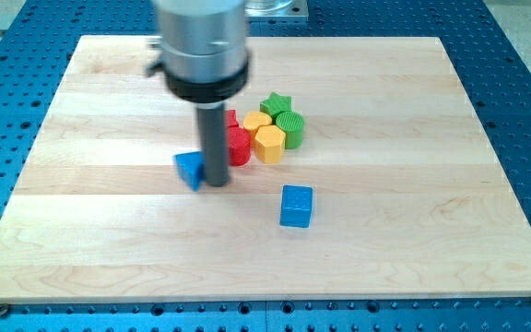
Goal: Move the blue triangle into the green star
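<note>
The blue triangle (190, 169) lies on the wooden board left of centre. My tip (217, 182) is right next to it on its right side, seemingly touching it. The green star (275, 102) sits up and to the right, at the top of a tight cluster of blocks. The rod stands between the blue triangle and that cluster.
The cluster holds a green round block (289, 127), a yellow block (257, 121), a yellow hexagon (269, 144) and red blocks (238, 145), partly hidden by the rod. A blue cube (296, 205) lies alone, lower right of my tip. The wooden board (81, 231) rests on a blue perforated table.
</note>
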You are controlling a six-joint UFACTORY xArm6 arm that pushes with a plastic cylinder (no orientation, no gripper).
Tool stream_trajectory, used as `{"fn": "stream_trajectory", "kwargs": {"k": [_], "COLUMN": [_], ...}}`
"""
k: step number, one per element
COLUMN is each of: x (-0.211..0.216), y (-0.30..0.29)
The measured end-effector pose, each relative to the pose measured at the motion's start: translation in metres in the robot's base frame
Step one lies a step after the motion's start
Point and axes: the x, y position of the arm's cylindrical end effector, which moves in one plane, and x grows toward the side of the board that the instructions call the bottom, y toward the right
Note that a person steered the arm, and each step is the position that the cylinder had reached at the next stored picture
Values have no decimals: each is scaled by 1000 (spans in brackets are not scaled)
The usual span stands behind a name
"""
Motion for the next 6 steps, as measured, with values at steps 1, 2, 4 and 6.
{"fn": "stream_trajectory", "kwargs": {"k": [1, 2, 4, 6], "x": [-2, 2, -18, -37], "y": [-46, -78, -104, -144]}}
